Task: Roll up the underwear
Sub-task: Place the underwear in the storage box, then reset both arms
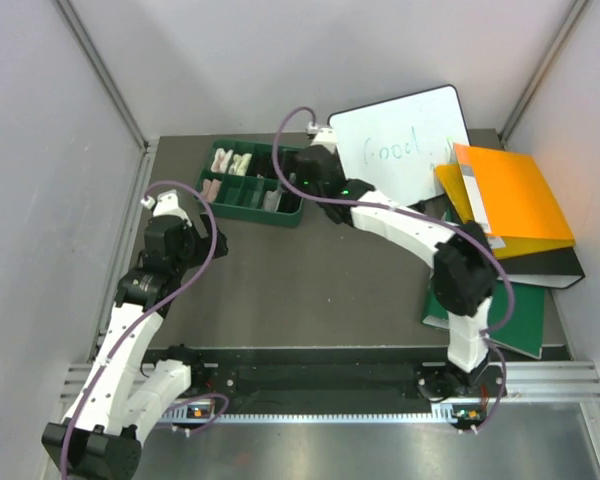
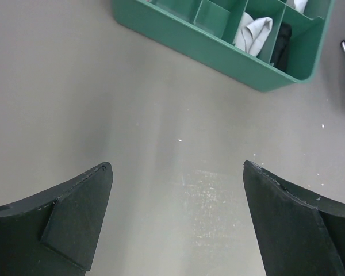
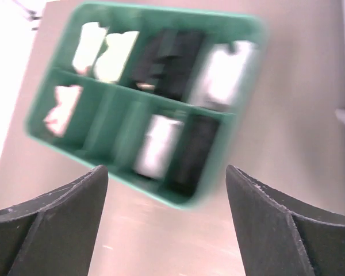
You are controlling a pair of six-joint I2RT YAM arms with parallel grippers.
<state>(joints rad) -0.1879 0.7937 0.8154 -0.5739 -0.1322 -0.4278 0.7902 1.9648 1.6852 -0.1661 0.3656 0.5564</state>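
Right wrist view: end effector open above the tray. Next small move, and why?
Probably lift the right end effector straight up, clear of the green tray. Its jaws stand open with nothing between them. A grey roll and a black roll already sit in the tray's near compartments, so nothing seems left to hold there.

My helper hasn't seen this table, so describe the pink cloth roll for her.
Find the green divided tray at the far side of the table, left of the whiteboard. In its row nearer the arms, the leftmost compartment holds the pink cloth roll. It is the only pink item; the rolls behind it are white.
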